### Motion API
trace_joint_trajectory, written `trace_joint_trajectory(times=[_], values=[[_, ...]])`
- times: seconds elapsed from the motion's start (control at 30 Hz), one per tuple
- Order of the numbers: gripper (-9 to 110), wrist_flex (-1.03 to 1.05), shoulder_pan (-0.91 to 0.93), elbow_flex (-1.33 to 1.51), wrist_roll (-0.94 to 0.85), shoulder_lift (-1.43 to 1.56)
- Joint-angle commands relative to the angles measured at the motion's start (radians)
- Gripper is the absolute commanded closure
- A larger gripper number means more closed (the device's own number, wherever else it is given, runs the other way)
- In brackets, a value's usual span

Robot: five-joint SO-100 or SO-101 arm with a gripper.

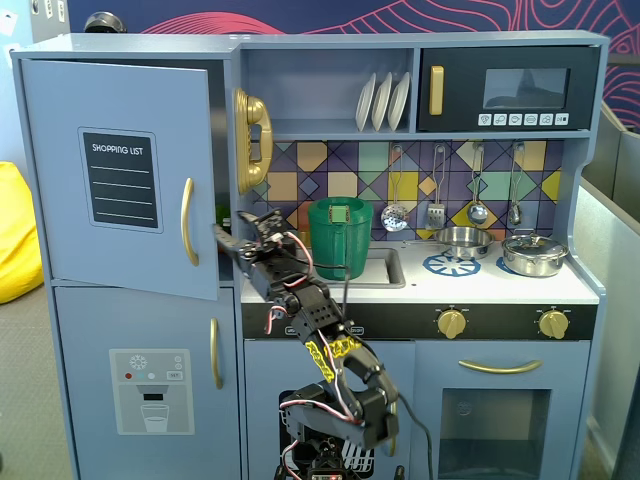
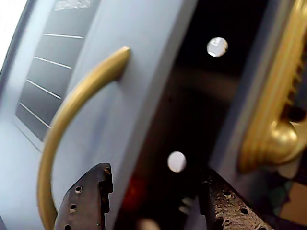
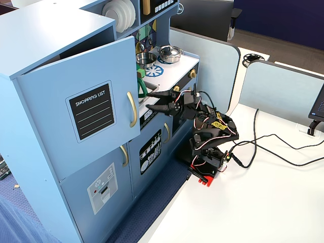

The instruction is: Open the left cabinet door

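Observation:
The left cabinet door [image 1: 120,160] is blue-grey, with a black "SHOPPING LIST" board [image 1: 120,180] and a curved gold handle [image 1: 187,222]. It stands partly open, swung out from the dark cabinet; it also shows in a fixed view [image 3: 86,106]. My gripper [image 1: 235,232] is open at the door's free edge, just right of the handle. In the wrist view my gripper [image 2: 158,191] straddles that edge: the left finger [image 2: 86,201] is before the door face [image 2: 120,110] beside the handle [image 2: 72,105], the right finger [image 2: 230,206] past the opening. It holds nothing.
Below is the door with the grey dispenser panel [image 1: 150,390]. A gold toy phone [image 1: 252,140] hangs right of the opening. A green pot [image 1: 340,237] sits in the sink behind the arm. The arm's base [image 3: 210,157] stands on a white table [image 3: 263,207].

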Motion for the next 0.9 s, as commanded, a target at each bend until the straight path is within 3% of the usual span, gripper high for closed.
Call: trace_joint_trajectory(times=[0.0,0.17,0.3,0.87], values=[[89,0.075,0.158,-0.052,0.057,-0.025],[88,0.008,0.204,-0.046,0.064,-0.158],[88,-0.092,0.14,-0.06,0.034,-0.256],[93,-0.345,-0.482,-0.041,-0.241,-0.38]])
